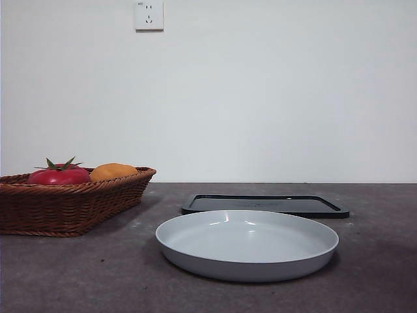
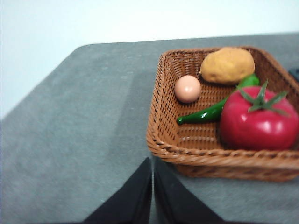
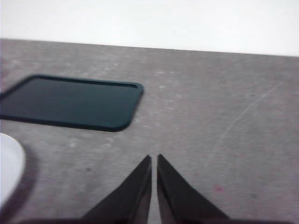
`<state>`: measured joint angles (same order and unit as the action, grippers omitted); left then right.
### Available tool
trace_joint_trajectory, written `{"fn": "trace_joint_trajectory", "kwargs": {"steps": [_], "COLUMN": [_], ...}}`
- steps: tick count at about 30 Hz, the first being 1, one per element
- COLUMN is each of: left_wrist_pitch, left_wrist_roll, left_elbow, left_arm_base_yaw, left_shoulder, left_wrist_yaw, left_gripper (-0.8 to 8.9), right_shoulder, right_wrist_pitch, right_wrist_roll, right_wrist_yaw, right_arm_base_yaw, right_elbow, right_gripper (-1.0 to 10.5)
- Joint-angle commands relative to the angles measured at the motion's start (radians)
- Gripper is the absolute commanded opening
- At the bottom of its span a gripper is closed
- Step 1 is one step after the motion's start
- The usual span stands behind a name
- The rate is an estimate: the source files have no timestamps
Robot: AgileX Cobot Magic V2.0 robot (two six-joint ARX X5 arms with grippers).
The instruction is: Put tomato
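Resting inside a brown wicker basket [image 2: 163, 140] at the left of the grey desk [image 1: 78, 274], the tomato [image 2: 258, 120] lies on its side of the weave with its green calyx up, just beside a green chilli pepper [image 2: 205, 113] that runs under its edge. An orange-yellow fruit [image 2: 227, 65] sits in the basket's far corner and a small pale pinkish egg [image 2: 188, 88] lies near it. The left pincer [image 2: 152, 168] hangs over bare desk just outside the basket's near rim, its jaws pressed together and holding nothing. The right pincer [image 3: 154, 163] hangs above bare desk near a black tray [image 3: 70, 101], jaws likewise closed on nothing. A pale grey plate [image 1: 247, 267] stands in front of the tray, apart from the basket.
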<state>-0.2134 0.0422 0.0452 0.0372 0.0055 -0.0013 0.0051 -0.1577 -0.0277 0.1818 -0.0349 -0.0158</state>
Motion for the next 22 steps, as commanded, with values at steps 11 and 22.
{"fn": "trace_joint_trajectory", "kwargs": {"steps": [11, 22], "left_wrist_pitch": [0.0, -0.181], "left_wrist_roll": [-0.476, -0.541], "left_elbow": [-0.002, 0.201], "left_arm_base_yaw": [0.002, 0.002], "left_shoulder": [-0.002, 0.072], "left_wrist_yaw": [0.029, 0.126], "left_gripper": [0.08, 0.1], "right_shoulder": [-0.002, 0.054], "right_wrist_pitch": [-0.015, -0.158], "right_wrist_roll": [-0.287, -0.333], "right_wrist_yaw": [0.016, 0.042], "right_arm_base_yaw": [0.0, 0.0], "right_elbow": [-0.003, -0.22], "right_gripper": [0.1, 0.1]}}
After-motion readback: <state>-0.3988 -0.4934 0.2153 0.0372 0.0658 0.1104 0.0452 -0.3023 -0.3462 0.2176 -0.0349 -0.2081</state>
